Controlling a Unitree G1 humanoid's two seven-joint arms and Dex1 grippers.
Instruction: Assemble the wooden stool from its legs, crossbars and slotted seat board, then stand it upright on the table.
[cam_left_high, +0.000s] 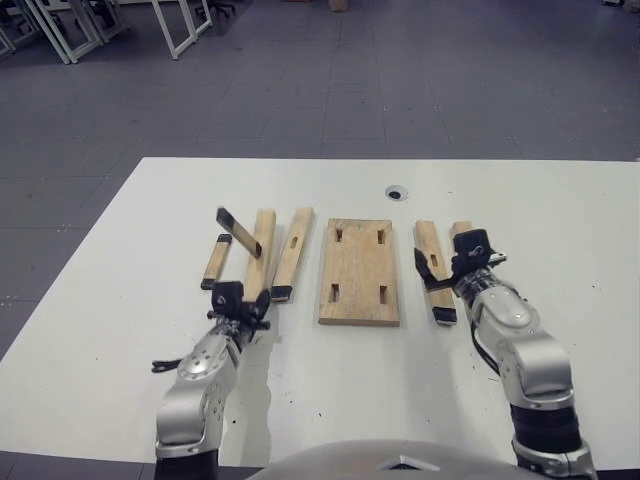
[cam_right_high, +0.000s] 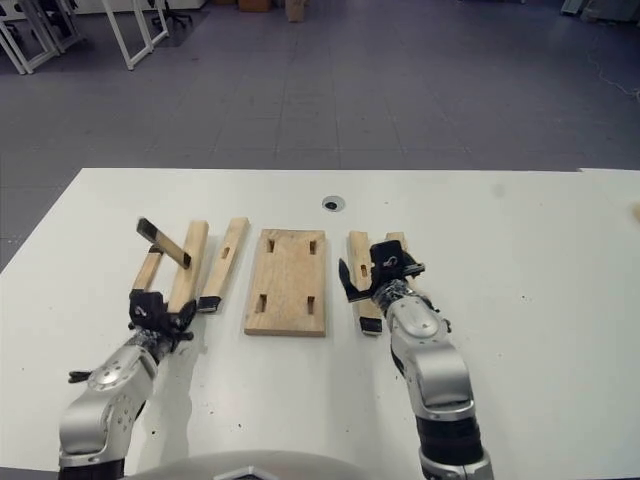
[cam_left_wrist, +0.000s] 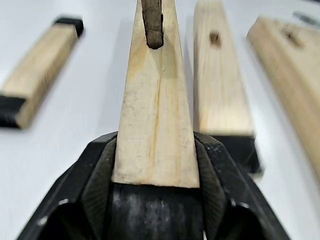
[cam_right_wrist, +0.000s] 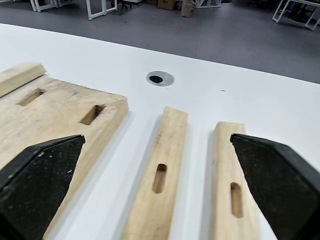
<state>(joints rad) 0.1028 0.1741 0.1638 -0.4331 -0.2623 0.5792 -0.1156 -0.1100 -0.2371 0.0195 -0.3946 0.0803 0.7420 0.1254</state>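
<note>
The slotted seat board (cam_left_high: 358, 270) lies flat mid-table. Left of it lie two wooden legs (cam_left_high: 293, 252); my left gripper (cam_left_high: 240, 300) is shut on the near end of the outer leg (cam_left_wrist: 155, 125), which has a dark crossbar (cam_left_high: 238, 231) standing tilted in its slot. A short crossbar (cam_left_high: 215, 260) lies further left. Two more legs (cam_right_wrist: 160, 175) (cam_right_wrist: 232, 185) lie right of the board. My right gripper (cam_left_high: 448, 258) hangs open just above their near halves, with one finger (cam_right_wrist: 42, 185) on either side and nothing held.
A round metal grommet (cam_left_high: 397, 192) sits in the table behind the board. White tabletop (cam_left_high: 560, 230) stretches free to the right and in front of the parts. Beyond the far edge is grey floor with white table frames (cam_left_high: 60, 25).
</note>
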